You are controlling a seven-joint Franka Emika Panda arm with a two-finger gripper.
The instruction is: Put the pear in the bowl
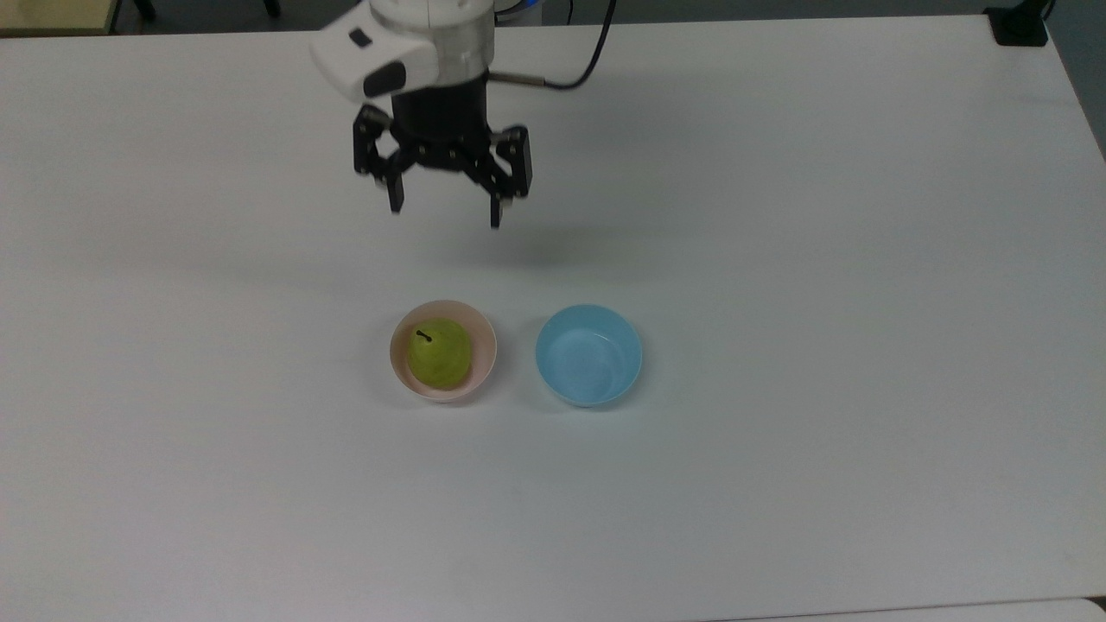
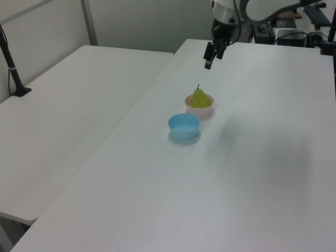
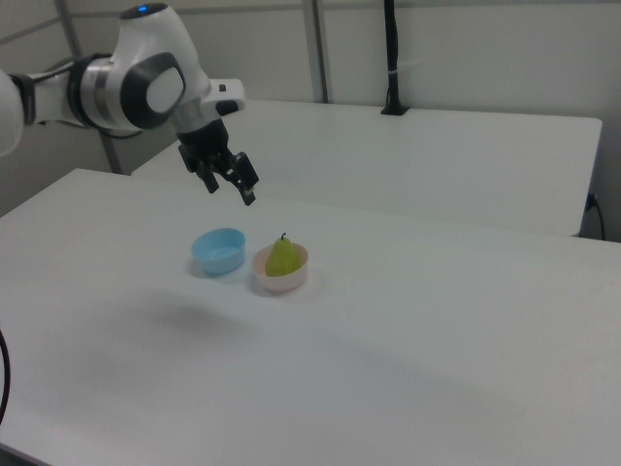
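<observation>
The yellow-green pear (image 1: 440, 352) (image 2: 198, 98) (image 3: 282, 256) stands upright inside the pale pink bowl (image 1: 486, 358) (image 2: 201, 110) (image 3: 289, 280), its dark stem pointing up. My gripper (image 1: 446, 215) (image 2: 209, 59) (image 3: 230, 189) hangs open and empty in the air, well above the bowl and toward the top view's upper edge. Nothing touches the pear but the bowl.
A light blue bowl (image 1: 588, 354) (image 2: 184, 126) (image 3: 218, 249) sits beside the pink one, on the top view's right. Both rest on a wide white table (image 1: 821, 259). A second white table (image 2: 68, 100) lies alongside.
</observation>
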